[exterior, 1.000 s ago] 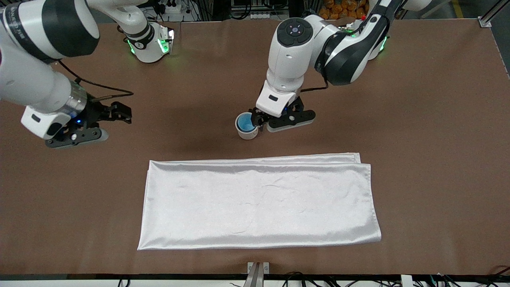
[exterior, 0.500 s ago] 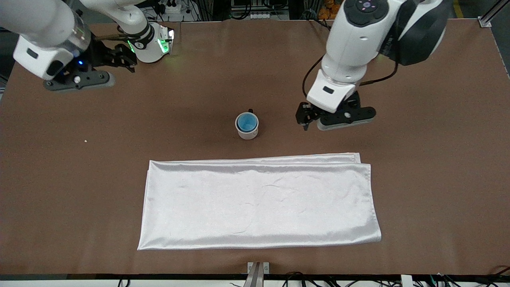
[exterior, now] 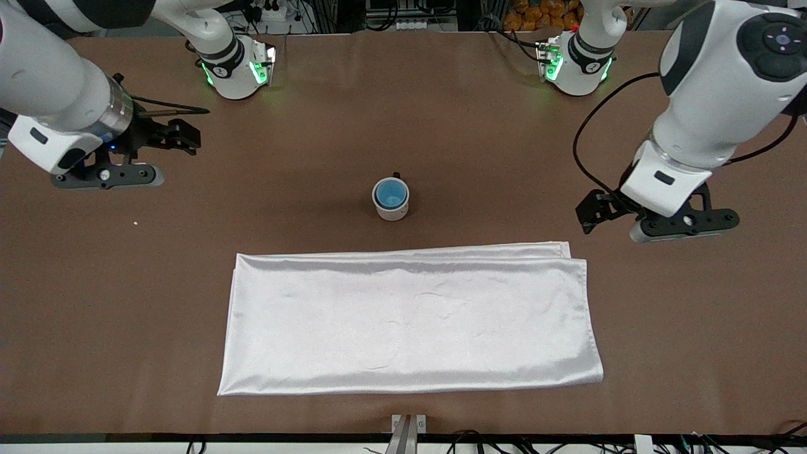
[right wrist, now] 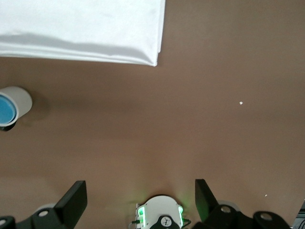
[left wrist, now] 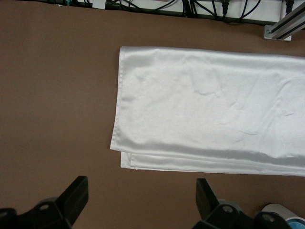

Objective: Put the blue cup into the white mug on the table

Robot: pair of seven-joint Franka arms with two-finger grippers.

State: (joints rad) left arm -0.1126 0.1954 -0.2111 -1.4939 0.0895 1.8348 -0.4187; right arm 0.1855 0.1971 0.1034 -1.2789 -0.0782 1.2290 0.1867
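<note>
Small bright blue round handleless cup sits inside small white cylindrical mug w/ black handle; blue interior visible through mug mouth in front view. Mug stands upright on large flat brown-covered rectangular table, approx mid-table, about halfway between the two arms' ends. Handle shows only as a small dark nub at the mug's rim on the side toward the robot bases. Nothing touching mug or cup.

Shiny white folded rectangular cloth lies flat on table, nearer the front camera than the mug, its long edge parallel to table's front-camera edge; apart from mug. Layered fold edges visible at the corner toward the left arm's end.

Left end effector: fingers spread apart, holding nothing; over bare table toward the left arm's end, well apart from mug. Left wrist view confirms: both fingers wide, cloth edge and bare table between them, mug rim at frame corner.

Right end effector: fingers spread apart, holding nothing; over bare table toward the right arm's end, near the base-side corner, well apart from mug. Right wrist view shows gap between fingers unoccupied.
</note>
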